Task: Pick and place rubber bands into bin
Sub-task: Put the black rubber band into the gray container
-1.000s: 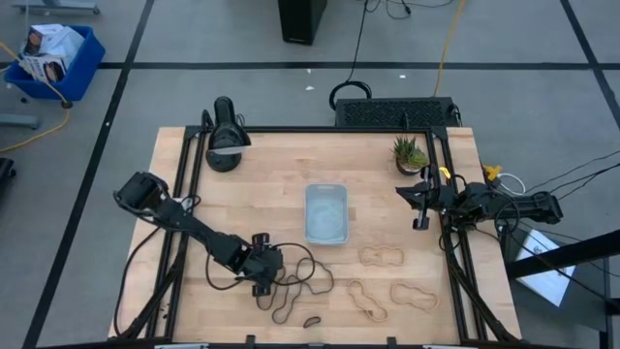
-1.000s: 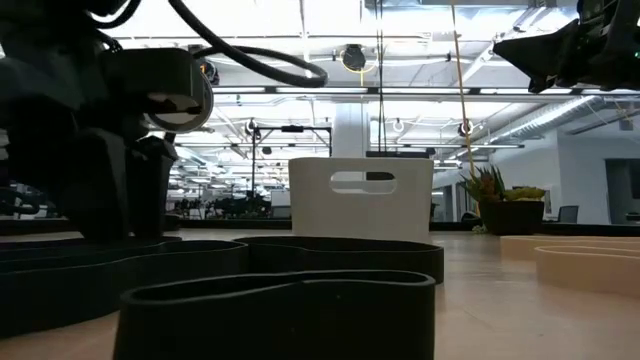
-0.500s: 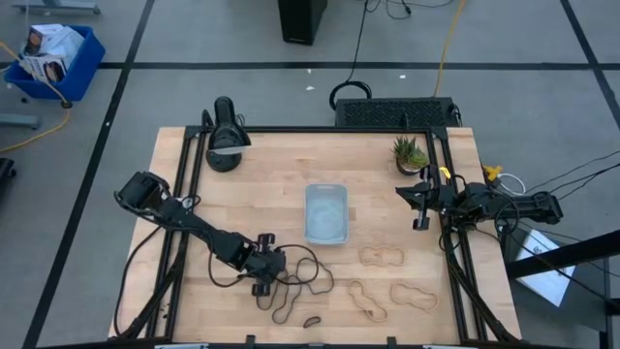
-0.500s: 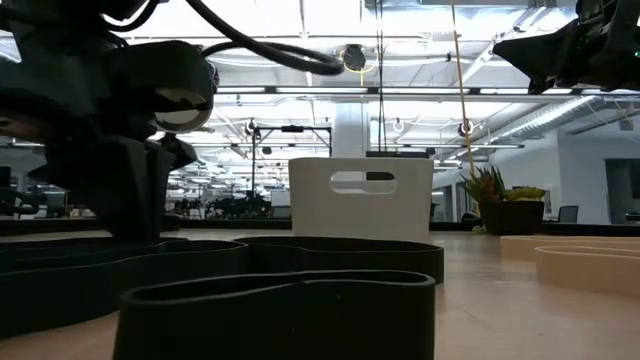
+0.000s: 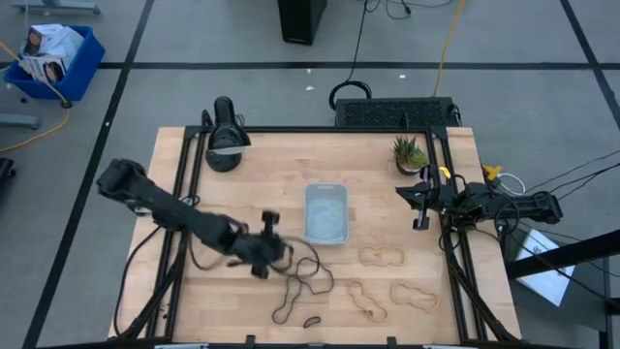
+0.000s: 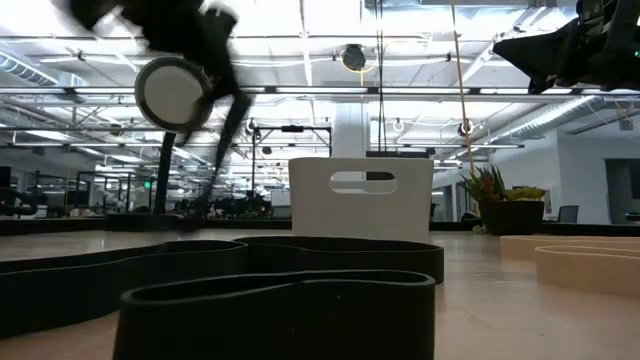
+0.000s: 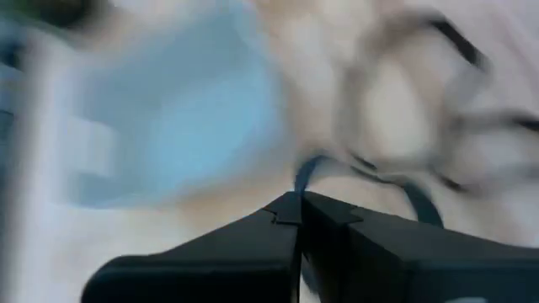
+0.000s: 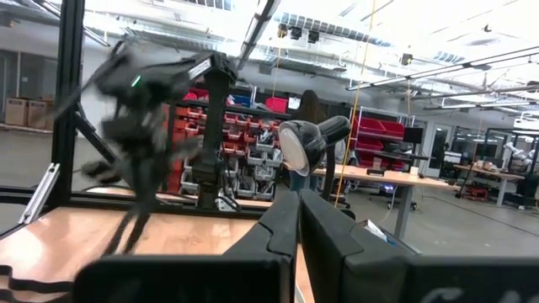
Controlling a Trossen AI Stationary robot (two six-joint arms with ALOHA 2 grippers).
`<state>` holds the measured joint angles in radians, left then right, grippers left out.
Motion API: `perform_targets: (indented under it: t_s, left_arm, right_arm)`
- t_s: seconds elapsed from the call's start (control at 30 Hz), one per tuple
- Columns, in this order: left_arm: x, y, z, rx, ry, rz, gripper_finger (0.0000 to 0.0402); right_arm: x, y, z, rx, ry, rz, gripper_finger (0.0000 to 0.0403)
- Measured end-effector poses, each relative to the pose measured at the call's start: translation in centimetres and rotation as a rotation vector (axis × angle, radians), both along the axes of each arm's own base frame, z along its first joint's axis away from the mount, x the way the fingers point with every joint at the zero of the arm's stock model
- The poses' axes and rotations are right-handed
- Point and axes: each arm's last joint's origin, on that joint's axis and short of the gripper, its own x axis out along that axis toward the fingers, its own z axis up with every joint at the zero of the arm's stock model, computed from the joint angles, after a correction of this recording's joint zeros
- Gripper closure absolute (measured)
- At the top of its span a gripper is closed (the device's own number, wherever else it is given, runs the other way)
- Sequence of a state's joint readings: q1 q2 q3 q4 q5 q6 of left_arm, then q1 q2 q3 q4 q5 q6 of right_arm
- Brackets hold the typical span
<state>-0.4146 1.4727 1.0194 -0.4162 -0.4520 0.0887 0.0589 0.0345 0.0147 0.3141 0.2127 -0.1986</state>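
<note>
My left gripper [image 5: 282, 250] [image 7: 299, 202] hovers left of the near end of the pale blue bin [image 5: 326, 213] [image 6: 360, 196], shut on a dark rubber band [image 5: 308, 271]. One more large dark band [image 5: 286, 309] and a small one [image 5: 312, 321] lie flat on the wood near the front edge. Three tan bands [image 5: 382, 257] [image 5: 368, 299] [image 5: 415, 294] lie to the bin's near right. My right gripper [image 5: 418, 208] [image 8: 297, 202] waits shut above the table's right edge, touching nothing. My left gripper pinches a strand of the dark band [image 7: 308, 172] between its two shut fingers; the loop comes out past the fingertips on both sides. In the low view thin dark strands [image 6: 218, 165] hang slack below the raised gripper toward the table. Blur hides the rest.
A black desk lamp [image 5: 225, 145] stands at the far left, a small potted plant [image 5: 410, 153] at the far right. Black frame rails [image 5: 189, 184] run along both sides of the table. Bare wood lies between the lamp and the bin.
My left gripper has shut on a dark band near the front edge, then risen quickly and swung toward the far edge and the bin. One end of the band has come up with it; the other dark bands have stayed on the wood.
</note>
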Motion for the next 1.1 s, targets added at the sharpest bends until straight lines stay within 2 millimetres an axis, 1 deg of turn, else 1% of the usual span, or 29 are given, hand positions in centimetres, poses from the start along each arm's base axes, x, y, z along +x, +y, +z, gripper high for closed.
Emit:
perform_targets:
  t_s: [0.07, 0.1, 0.23, 0.3, 0.33, 0.4, 0.47, 0.53, 0.6, 0.7, 0.8, 0.93, 1.0, 1.1]
  left_arm:
    - [0.1, 1.1, 2.6, 0.035, -0.12, 0.026, 0.0397]
    - [0.0, 1.8, 3.5, 0.053, -0.163, 0.043, 0.0397]
    - [1.0, 4.5, 5.9, 0.073, -0.34, 0.086, 0.0397]
    - [1.6, 5.6, 6.7, 0.058, -0.412, 0.067, 0.0398]
    - [2.0, 6.0, 6.7, 0.051, -0.423, 0.048, 0.0398]
    - [3.1, 6.8, 5.8, 0.046, -0.413, 0.026, 0.0397]
    - [4.2, 7.7, 4.4, 0.056, -0.377, 0.03, 0.0398]
    - [5.4, 8.5, 3.3, 0.045, -0.379, 0.03, 0.0398]
    - [6.6, 9.0, 2.1, 0.022, -0.377, 0.016, 0.0398]
    - [8.0, 9.4, -0.2, 0.014, -0.341, 0.001, 0.0399]
    - [8.8, 9.9, -2.0, 0.008, -0.308, 0.003, 0.0397]
    - [9.3, 10.4, -3.7, 0.007, -0.255, 0.013, 0.0399]
    - [9.4, 10.3, -4.0, 0.008, -0.248, 0.011, 0.039]
    - [9.5, 10.0, -3.9, 0.008, -0.255, 0.002, 0.0357]
  right_arm:
    - [0.0, 0.0, 0.0, 0.0, -0.003, 0.0, 0.0394]
    - [0.0, 0.0, 0.0, 0.001, -0.004, 0.0, 0.0394]
    - [0.0, 0.0, 0.0, 0.0, -0.005, 0.0, 0.0394]
    - [0.0, 0.0, 0.0, 0.0, -0.004, 0.0, 0.0394]
    - [0.0, 0.0, 0.0, 0.0, -0.005, 0.0, 0.0394]
    - [0.0, 0.0, 0.1, 0.001, -0.008, -0.001, 0.0394]
    - [0.0, 0.0, 0.0, 0.001, -0.005, 0.0, 0.0394]
    - [0.0, 0.0, 0.0, 0.001, -0.001, 0.0, 0.0394]
    - [0.1, 0.0, 0.0, 0.0, 0.001, 0.0, 0.0394]
    - [0.1, 0.0, 0.0, 0.0, 0.004, 0.0, 0.0394]
    - [0.1, 0.0, 0.0, 0.0, 0.004, 0.0, 0.0394]
    - [0.1, 0.0, 0.0, 0.0, 0.004, 0.0, 0.0394]
    - [0.1, 0.0, 0.0, 0.0, 0.004, 0.0, 0.0394]
    - [0.1, 0.0, 0.0, -0.001, 0.004, 0.0, 0.0394]
